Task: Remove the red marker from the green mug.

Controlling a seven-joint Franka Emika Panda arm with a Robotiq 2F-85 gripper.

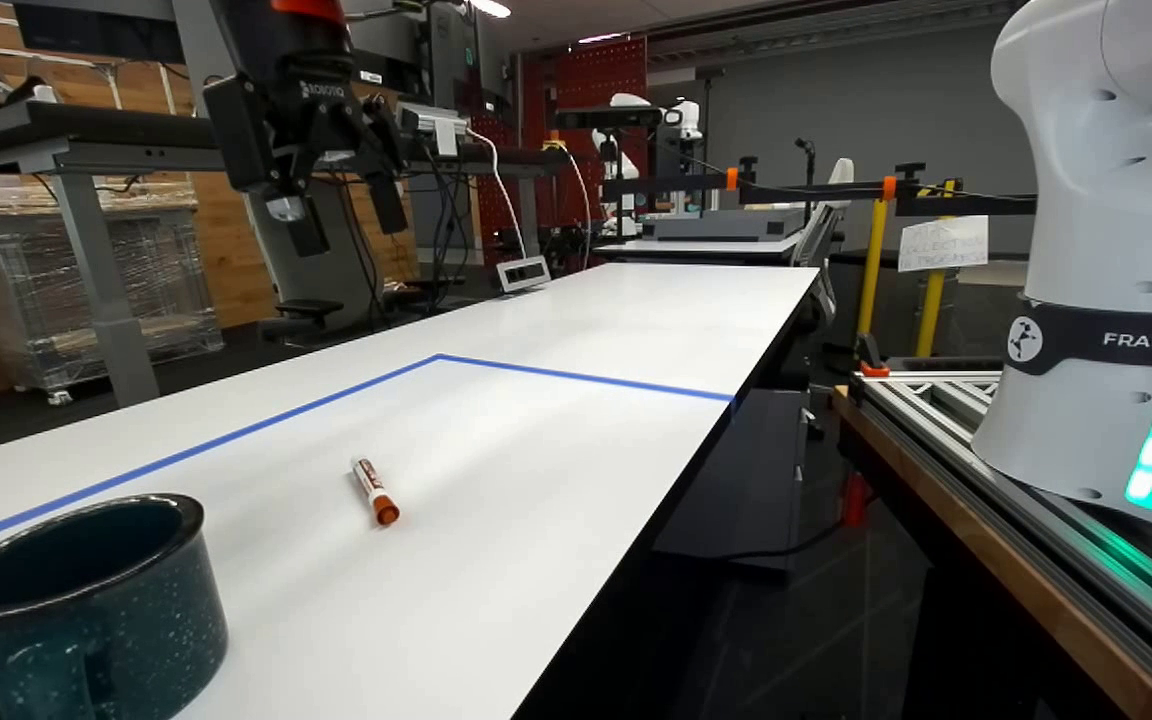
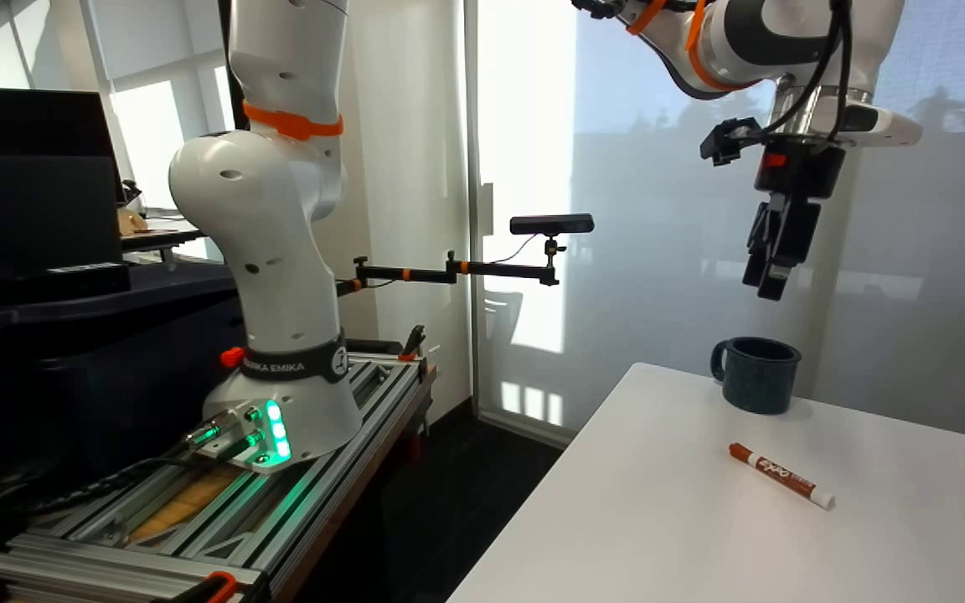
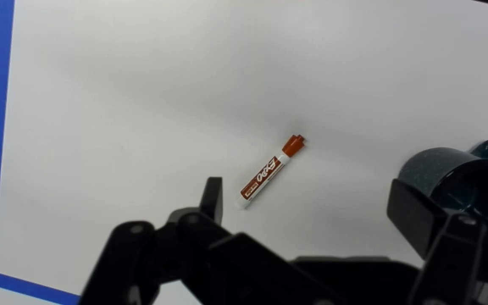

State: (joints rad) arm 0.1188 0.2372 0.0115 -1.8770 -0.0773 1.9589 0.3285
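Wrist view shows your black two-fingered gripper [image 3: 307,204] spread wide, empty, above the flat white tabletop [image 3: 100,148], where the slim red-capped white marker [image 3: 269,171] lies apart from the speckled dark-green enamel-look mug [image 3: 460,184]: removal looks done, next move probably just retreating clear.

I saw open bench [image 2: 616,511] all round the red marker [image 3: 265,178], free air up to the hand [image 3: 309,201] above. Obstacle: green mug [image 2: 759,377], upright, near the marker's capped end but apart; it blocked low passes there.
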